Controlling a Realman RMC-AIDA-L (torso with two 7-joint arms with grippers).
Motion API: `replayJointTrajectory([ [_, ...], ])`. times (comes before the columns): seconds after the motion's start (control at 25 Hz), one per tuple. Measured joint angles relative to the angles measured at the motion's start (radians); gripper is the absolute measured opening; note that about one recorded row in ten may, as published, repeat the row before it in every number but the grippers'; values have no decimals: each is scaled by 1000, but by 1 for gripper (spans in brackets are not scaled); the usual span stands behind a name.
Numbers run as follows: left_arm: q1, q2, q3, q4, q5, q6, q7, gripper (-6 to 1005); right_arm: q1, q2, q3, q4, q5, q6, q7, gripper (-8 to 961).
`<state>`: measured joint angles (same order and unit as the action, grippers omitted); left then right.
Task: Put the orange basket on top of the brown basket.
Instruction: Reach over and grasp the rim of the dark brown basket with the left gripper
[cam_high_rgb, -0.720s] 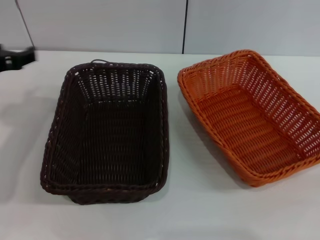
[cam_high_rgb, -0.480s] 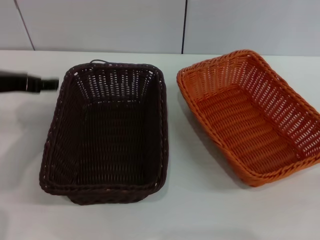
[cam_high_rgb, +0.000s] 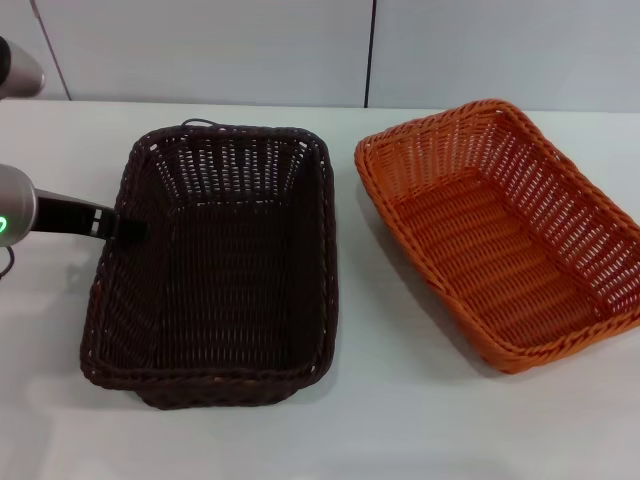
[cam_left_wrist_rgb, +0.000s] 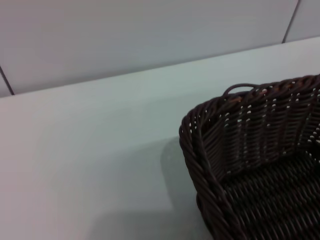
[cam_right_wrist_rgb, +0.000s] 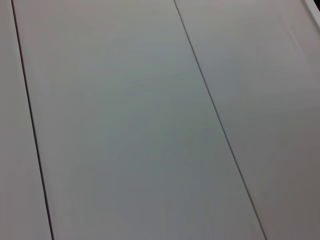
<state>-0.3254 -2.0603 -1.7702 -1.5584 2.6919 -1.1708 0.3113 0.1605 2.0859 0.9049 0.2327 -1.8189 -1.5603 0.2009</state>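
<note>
1. The brown basket (cam_high_rgb: 215, 265) sat on the white table (cam_high_rgb: 400, 420), left of the orange basket (cam_high_rgb: 505, 230); the two were apart.
2. The left gripper (cam_high_rgb: 125, 228) hung at the brown basket's left rim; I could not tell how its jaws stood.
3. The right gripper was out of sight.

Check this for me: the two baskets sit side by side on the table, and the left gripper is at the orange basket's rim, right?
Not quite. The head view shows the left gripper at the rim of the brown basket, not the orange basket. The rest holds: both baskets sit side by side on the table.
</note>
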Motion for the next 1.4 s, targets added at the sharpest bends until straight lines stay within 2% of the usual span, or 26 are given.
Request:
replayJointTrajectory([
  [0.16,-17,0,13,50,1,19,-4,800,4,-1,0,-3,1,8,0,825],
  [0.2,-41,0,20,113,0,39,-5,800,6,-2,0,-4,1,13,0,825],
  [0.4,-67,-1,30,167,0,57,-1,798,8,-3,0,-4,2,17,0,825],
  [0.68,-57,2,47,122,0,39,16,796,2,-3,0,-3,3,18,0,824],
  [1.24,-52,1,60,88,-10,29,106,407,2,-3,8,0,4,9,0,824],
  [1.4,-50,2,36,49,-27,4,177,316,3,-4,8,2,4,6,0,824],
])
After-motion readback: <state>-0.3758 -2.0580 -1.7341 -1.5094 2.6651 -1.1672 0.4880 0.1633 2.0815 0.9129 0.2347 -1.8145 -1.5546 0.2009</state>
